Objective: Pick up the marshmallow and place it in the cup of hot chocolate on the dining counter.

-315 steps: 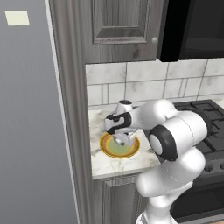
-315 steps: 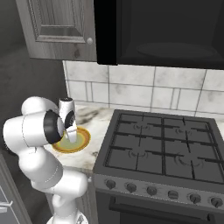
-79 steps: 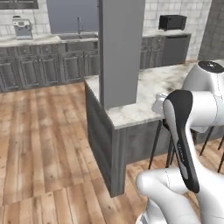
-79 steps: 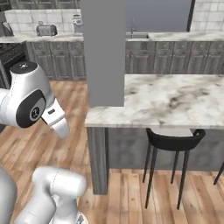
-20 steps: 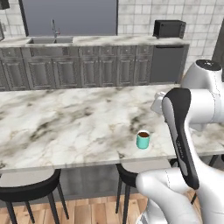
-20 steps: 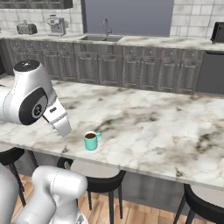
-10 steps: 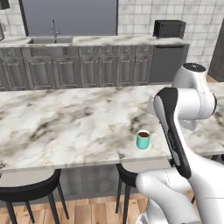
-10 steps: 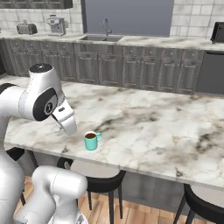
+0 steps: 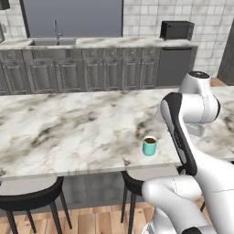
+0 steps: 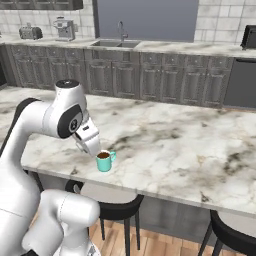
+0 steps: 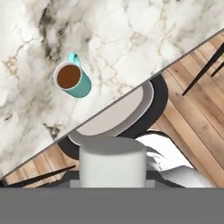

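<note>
Our jaws pinched the small white soft marshmallow (image 11: 112, 162); we had to centre over the teal cylindrical cup (image 11: 73, 81) near the counter (image 11: 131, 39) edge before releasing.

You're looking down on the dining counter (image 11: 131, 39), marble top filling the upper part of the hand view. The cup of hot chocolate (image 11: 72, 81) stands upright on it, near the counter edge, brown liquid visible inside, a small teal handle on its far side. Just past that edge from the cup you see a round stool (image 11: 127, 113): pale seat, dark rim, partly tucked under the counter. Wood floor (image 11: 192, 118) lies beyond the stool, with thin dark legs of other stools crossing it. The marshmallow (image 11: 112, 162) sits at bottom centre, a white soft-edged block, well short of the cup. Fingertips aren't distinguishable around it.
</note>
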